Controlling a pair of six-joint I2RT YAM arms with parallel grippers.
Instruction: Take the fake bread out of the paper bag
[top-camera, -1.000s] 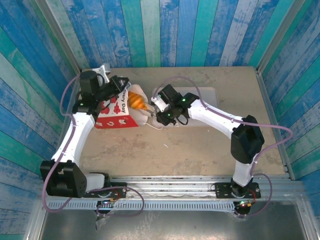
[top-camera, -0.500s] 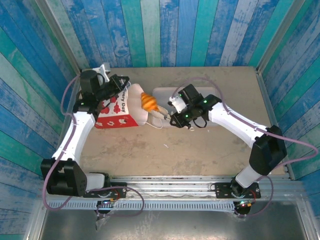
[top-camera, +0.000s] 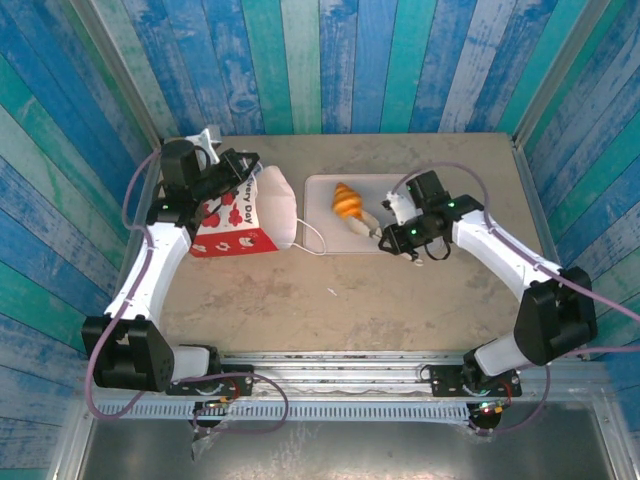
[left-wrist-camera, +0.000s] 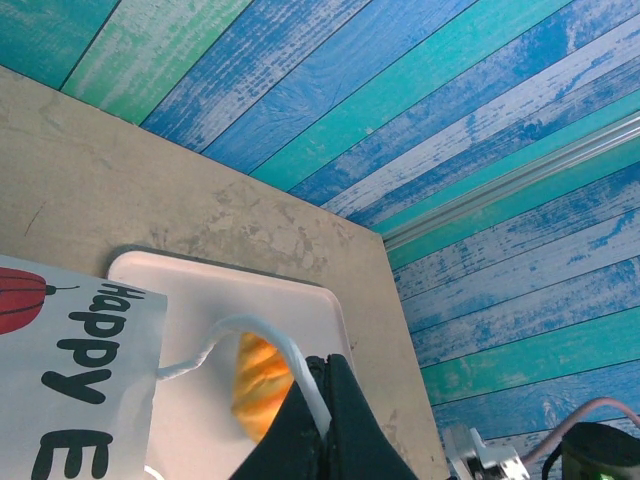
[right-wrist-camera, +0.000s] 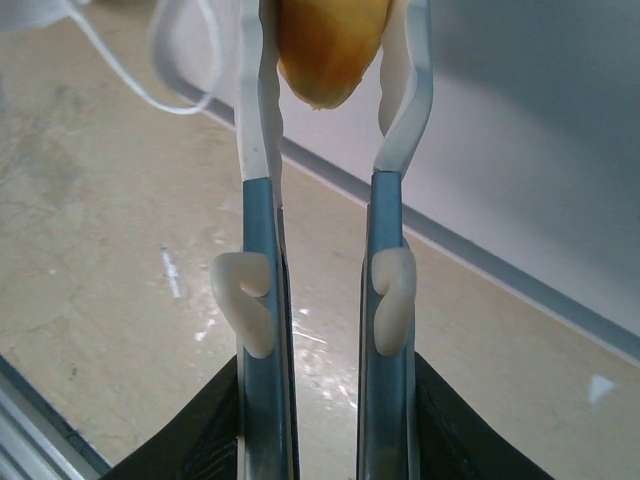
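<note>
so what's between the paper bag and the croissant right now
In the top view, the bag's white string handle loops out onto the table, and the left end of the pale tray lies between the paper bag and the croissant. Nothing else is there.

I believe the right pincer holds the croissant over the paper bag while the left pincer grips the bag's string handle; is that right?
Not quite: the right pincer holds the croissant over the pale tray, beside the paper bag, as the top external view shows. The left pincer does grip the string handle.
</note>
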